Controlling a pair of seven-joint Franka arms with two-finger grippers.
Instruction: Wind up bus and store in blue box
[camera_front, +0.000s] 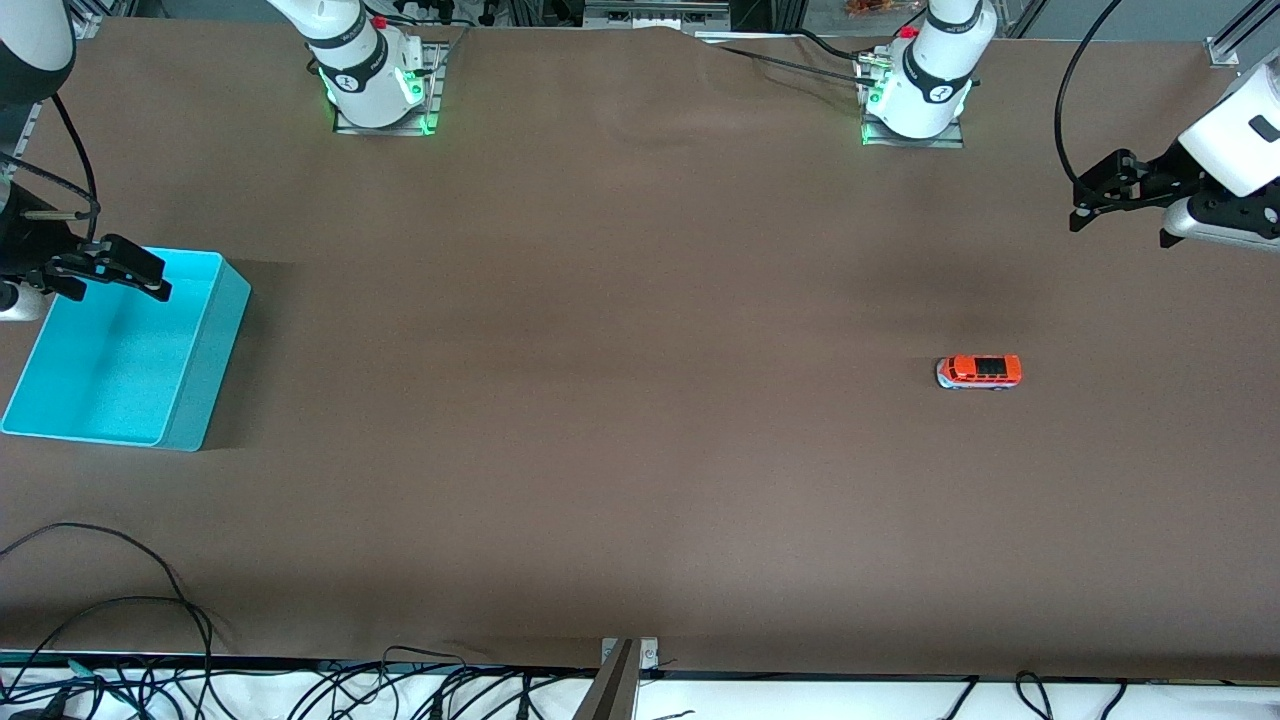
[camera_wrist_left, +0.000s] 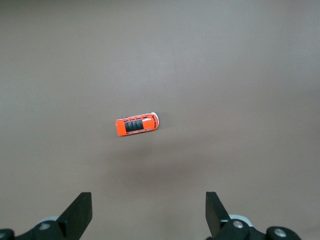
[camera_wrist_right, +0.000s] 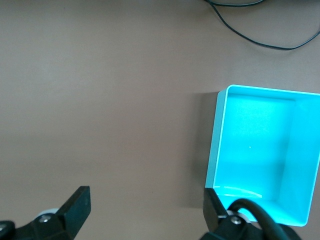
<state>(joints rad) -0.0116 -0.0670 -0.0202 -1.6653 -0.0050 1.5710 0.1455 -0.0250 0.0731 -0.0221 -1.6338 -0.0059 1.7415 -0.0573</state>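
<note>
Brown table (camera_front: 620, 400), one bus (camera_front: 979, 372), one blue box (camera_front: 205, 370)

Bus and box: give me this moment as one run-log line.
bus: on table, untouched | blue box: empty | left gripper: open, above table | right gripper: open, over box

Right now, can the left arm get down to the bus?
Probably yes. The left claw hangs open above the table, the bus stands alone on bare brown table, and nothing lies between them.
</note>
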